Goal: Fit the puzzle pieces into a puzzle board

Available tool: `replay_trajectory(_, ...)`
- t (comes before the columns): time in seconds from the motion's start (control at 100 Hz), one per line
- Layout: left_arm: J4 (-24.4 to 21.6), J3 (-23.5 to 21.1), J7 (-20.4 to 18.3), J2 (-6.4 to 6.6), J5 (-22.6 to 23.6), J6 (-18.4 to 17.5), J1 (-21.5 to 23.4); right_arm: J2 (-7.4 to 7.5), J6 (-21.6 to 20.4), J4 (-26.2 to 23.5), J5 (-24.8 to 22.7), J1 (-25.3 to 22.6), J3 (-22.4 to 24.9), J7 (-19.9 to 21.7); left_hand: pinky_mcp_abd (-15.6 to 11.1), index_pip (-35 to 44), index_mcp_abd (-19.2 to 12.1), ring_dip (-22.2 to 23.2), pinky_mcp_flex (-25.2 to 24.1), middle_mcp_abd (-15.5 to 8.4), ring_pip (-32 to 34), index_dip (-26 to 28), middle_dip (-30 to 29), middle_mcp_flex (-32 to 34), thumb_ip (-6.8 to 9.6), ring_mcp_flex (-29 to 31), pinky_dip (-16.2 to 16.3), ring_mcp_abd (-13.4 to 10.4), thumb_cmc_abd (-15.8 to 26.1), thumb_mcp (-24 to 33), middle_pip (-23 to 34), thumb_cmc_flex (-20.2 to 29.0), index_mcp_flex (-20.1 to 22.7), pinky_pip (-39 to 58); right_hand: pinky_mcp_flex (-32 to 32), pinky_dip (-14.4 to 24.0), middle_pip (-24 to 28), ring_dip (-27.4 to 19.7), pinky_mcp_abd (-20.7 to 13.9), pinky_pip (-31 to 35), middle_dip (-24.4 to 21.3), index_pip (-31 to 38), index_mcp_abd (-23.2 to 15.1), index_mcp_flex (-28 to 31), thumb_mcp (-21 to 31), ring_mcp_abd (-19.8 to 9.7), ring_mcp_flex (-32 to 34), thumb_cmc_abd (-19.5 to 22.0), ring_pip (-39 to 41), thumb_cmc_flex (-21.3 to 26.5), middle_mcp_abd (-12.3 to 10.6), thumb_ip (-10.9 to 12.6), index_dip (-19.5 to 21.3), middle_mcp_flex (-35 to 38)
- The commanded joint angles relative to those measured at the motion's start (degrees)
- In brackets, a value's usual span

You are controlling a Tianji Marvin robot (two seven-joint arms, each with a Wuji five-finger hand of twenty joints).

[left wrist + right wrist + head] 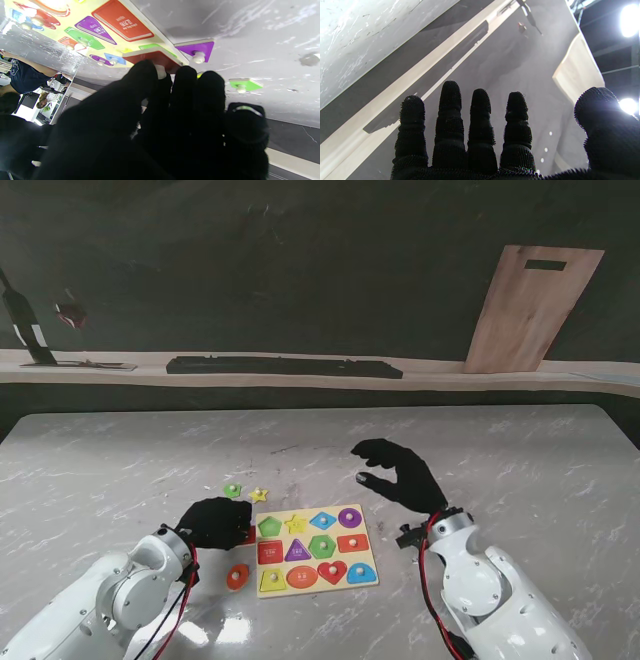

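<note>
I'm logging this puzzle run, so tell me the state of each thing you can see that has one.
left hand: fingers closed on the red piece's knob
red piece: held at the board's left edge, not seated
puzzle board: flat on the table, most slots filled
purple triangle: loose on the table
green piece: loose on the table
right hand: open, holding nothing

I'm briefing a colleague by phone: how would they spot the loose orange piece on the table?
Find the yellow puzzle board near the robot's side of the marble table. Just off its left edge, nearer to me than the left hand, lies the orange piece. It is rounded, unlike the green piece and yellow star farther away.
</note>
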Motion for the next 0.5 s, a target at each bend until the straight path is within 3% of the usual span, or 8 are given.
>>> replay_trajectory(0.0,-0.24,1.11,-0.81,-0.42,-0.56,0.68,-0.48,-0.29,-0.11,-0.01,-0.26,-0.21,0.1,-0.24,-3.51,3.22,0.8,-0.45,0.11,2.21,2.78,1.56,0.93,-0.29,2.22,0.29,-0.43,-1.25,-0.42,2.35,1.92,-0.2,-0.76,5.06,-0.58,0.9,-0.91,0.38,0.56,0.23,0.17,0.27,-1.88,1.17,-1.55,-0.23,-0.36,0.89,0.37,0.33,-0.48,1.11,0.74,-0.45)
replay_trajectory(0.49,1.46,7.04,-3.53,-0.57,-4.24,3.73,-3.54,-0.46,-1.74,-0.38,0.75,-1.12,1.66,-0.66,-3.37,3.16,0.74,-0.7,0.24,2.31,3.05,1.9,0.94,-0.64,2.4,-0.04,-0.25,-1.07,-0.28,2.56,2.15,-0.29,-1.01,5.18,-0.54,0.94,-1.02,0.42,0.62,0.19,0.17,0.2,-1.92,1.25,-1.75,-0.24,-0.31,0.99,0.36,0.45,-0.51,1.13,0.77,-0.38)
